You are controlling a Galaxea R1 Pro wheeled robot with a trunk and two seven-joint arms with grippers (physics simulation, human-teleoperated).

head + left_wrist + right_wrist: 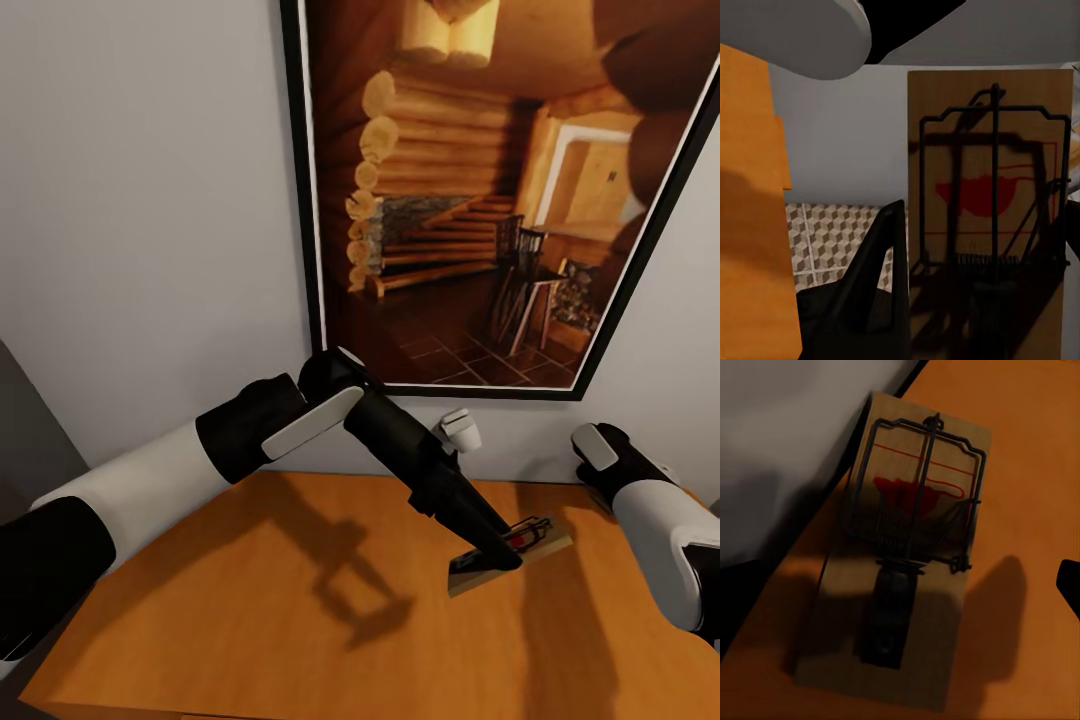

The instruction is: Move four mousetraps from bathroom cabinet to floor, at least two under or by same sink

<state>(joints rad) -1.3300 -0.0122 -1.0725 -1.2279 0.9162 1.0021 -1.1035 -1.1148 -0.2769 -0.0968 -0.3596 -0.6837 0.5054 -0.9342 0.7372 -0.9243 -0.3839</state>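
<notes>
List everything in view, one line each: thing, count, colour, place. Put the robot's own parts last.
mousetrap: two, tan wood with dark wire and red mark, one raised over the cabinet top in the left gripper, one on the cabinet top below the right gripper
cabinet: one, orange-brown, flat top below both arms
framed picture: one, black frame, log-cabin interior, on the grey wall behind
bathroom floor: cube-patterned tiles, beside the cabinet in the left wrist view
left gripper: black, clamped on one mousetrap
right arm: white and black, at the cabinet's right end

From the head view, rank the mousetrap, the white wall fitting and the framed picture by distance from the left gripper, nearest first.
1. The mousetrap, pinched in the left gripper above the cabinet top.
2. The white wall fitting, just behind, low on the wall.
3. The framed picture, higher up the wall.
</notes>
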